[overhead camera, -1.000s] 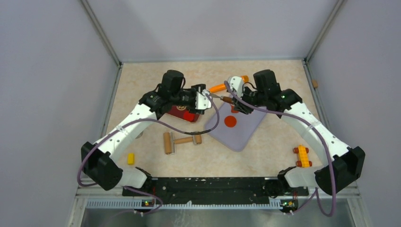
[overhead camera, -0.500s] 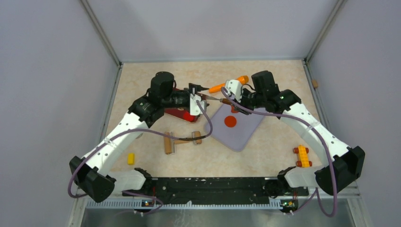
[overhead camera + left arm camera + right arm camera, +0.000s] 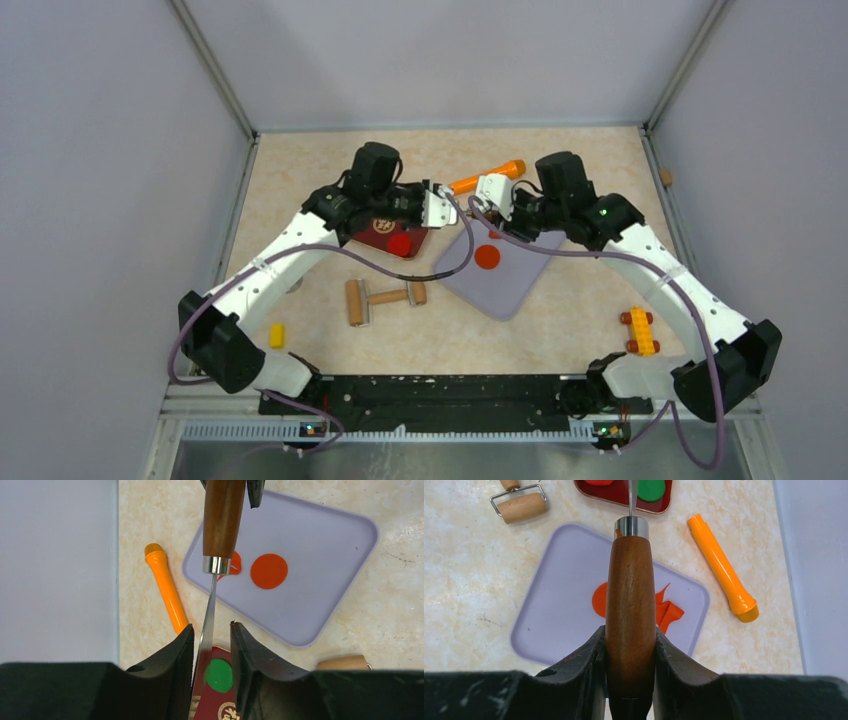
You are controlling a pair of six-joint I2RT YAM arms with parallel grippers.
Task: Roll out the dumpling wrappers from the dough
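One dumpling wrapper [image 3: 487, 257], a flat orange-red disc, lies on the lavender tray [image 3: 505, 292]. It also shows in the left wrist view [image 3: 269, 571] and, half hidden by the handle, in the right wrist view [image 3: 599, 600]. Torn orange-red dough scraps [image 3: 668, 611] lie beside it. My right gripper [image 3: 629, 631] is shut on the brown wooden handle [image 3: 630, 595] of a metal-bladed knife. Its thin blade [image 3: 209, 607] runs between the fingers of my left gripper [image 3: 211, 629]. The blade rests against the left finger, with a gap to the right one. Both grippers [image 3: 440, 205] [image 3: 492, 193] meet above the tray's far corner.
A dark red dish [image 3: 372, 236] holds a green disc [image 3: 218, 675] and a red disc [image 3: 400, 243]. An orange cylinder [image 3: 485, 177] lies behind the tray. A wooden roller [image 3: 375, 297] lies in front of the dish. A yellow block [image 3: 276, 335] and an orange toy car [image 3: 637, 330] sit nearer.
My left arm swung left, then came back to the knife's blade, and its jaws narrowed around it. The right gripper kept hold of the handle and barely moved.
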